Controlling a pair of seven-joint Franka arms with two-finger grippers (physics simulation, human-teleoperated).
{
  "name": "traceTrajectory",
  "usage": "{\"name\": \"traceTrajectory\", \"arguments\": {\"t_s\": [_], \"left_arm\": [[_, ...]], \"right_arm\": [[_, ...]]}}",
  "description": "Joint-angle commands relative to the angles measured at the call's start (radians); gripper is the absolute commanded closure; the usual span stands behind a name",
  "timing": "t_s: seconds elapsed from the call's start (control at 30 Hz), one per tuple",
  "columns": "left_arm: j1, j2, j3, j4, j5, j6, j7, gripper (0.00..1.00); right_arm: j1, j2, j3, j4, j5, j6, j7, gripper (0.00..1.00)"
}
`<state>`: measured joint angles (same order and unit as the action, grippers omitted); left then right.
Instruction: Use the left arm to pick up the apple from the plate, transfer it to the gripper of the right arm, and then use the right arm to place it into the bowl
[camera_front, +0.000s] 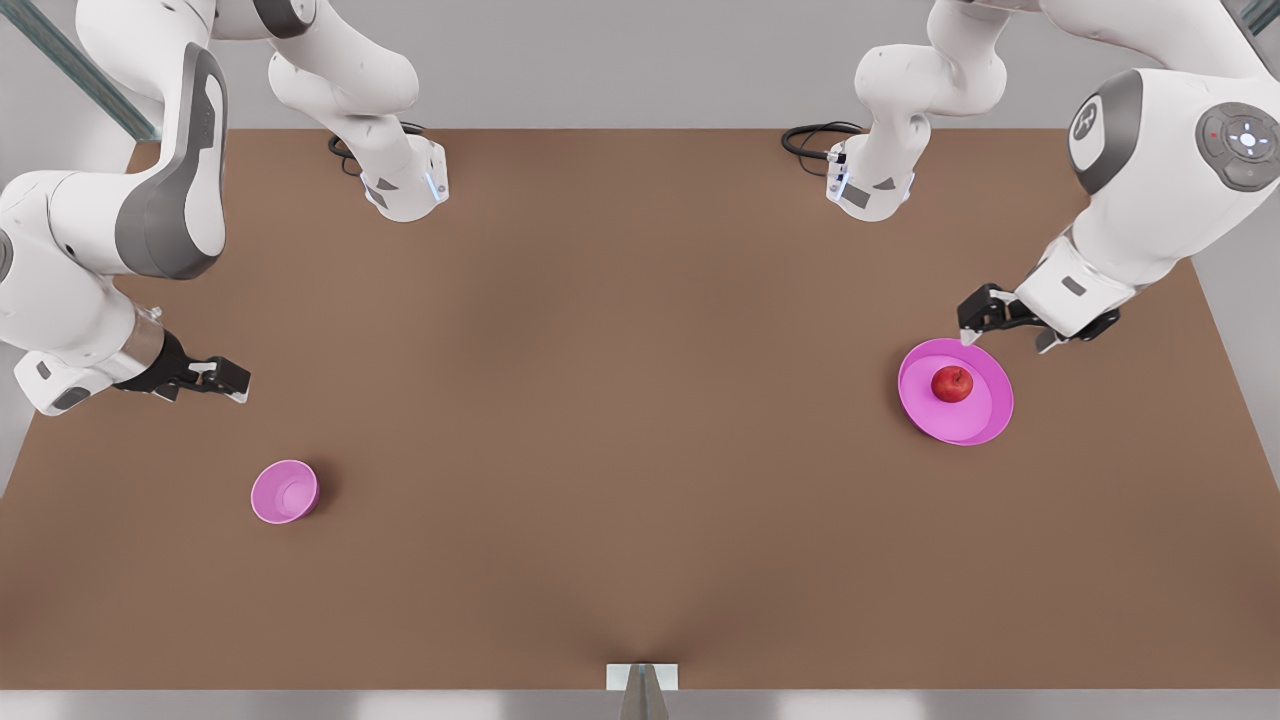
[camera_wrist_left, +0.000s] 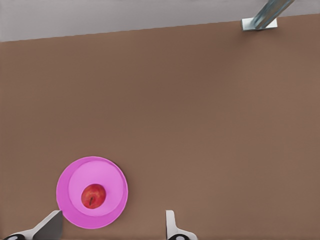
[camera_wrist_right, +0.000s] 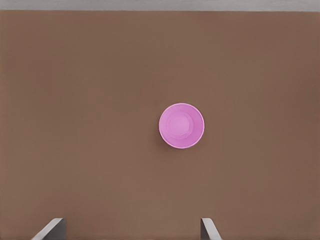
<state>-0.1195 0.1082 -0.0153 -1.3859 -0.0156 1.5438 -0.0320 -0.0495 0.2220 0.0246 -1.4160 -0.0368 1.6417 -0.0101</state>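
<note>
**Claws spread, apple on plate**

Front view: the left claw (camera_front: 1003, 325) hangs spread by the plate (camera_front: 985, 415) bearing the apple (camera_front: 952, 383); the right claw (camera_front: 222, 379) (also spread) waits above the table (camera_front: 620, 400), near the bowl (camera_front: 284, 491).

Left wrist view: fingertips (camera_wrist_left: 171, 221) apart; apple (camera_wrist_left: 93, 195) on plate (camera_wrist_left: 112, 175).

Right wrist view: bowl (camera_wrist_right: 181, 125) ahead.

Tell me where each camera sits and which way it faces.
Front view: high over the table, facing down; both arms, left end effector, right end effector.
Left wrist view: looks down at apple on plate; fingertips apart.
Right wrist view: looks down at bowl; fingertips apart.
Front shares plate and bowl with them.
</note>
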Motion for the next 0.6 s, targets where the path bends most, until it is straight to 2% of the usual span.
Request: {"name": "traceTrajectory", "arguments": {"t_s": [0.0, 0.03, 0.07, 0.13, 0.23, 0.33, 0.57], "left_arm": [[0.003, -0.002, 0.0, -0.004, 0.002, 0.009, 0.052, 0.0], [0.014, -0.005, 0.0, -0.022, 0.0, 0.021, 0.052, 0.0], [0.024, -0.065, 0.002, -0.201, 0.002, 0.185, 0.052, 0.0], [0.072, -0.09, 0.015, -0.381, 0.002, 0.323, 0.049, 0.0], [0.109, -0.074, 0.048, -0.625, 0.0, 0.636, 0.047, 0.0], [0.11, -0.044, 0.098, -0.676, -0.001, 0.676, 0.05, 0.0], [0.146, 0.005, 0.117, -0.754, -0.004, 0.681, 0.052, 0.0]], "right_arm": [[-0.001, -0.001, 0.0, 0.005, 0.0, 0.004, -0.004, 0.0], [-0.001, -0.001, 0.0, 0.009, 0.0, 0.004, -0.004, 0.0], [-0.001, 0.0, 0.0, 0.015, 0.0, 0.004, -0.004, 0.0], [0.0, 0.007, 0.0, 0.019, 0.001, 0.004, -0.002, 0.0], [0.0, 0.007, 0.0, 0.02, 0.001, 0.004, -0.004, 0.0], [0.0, 0.008, 0.0, 0.02, 0.003, 0.004, -0.004, 0.0], [0.0, 0.008, 0.0, 0.02, 0.003, 0.004, -0.004, 0.0]]}}
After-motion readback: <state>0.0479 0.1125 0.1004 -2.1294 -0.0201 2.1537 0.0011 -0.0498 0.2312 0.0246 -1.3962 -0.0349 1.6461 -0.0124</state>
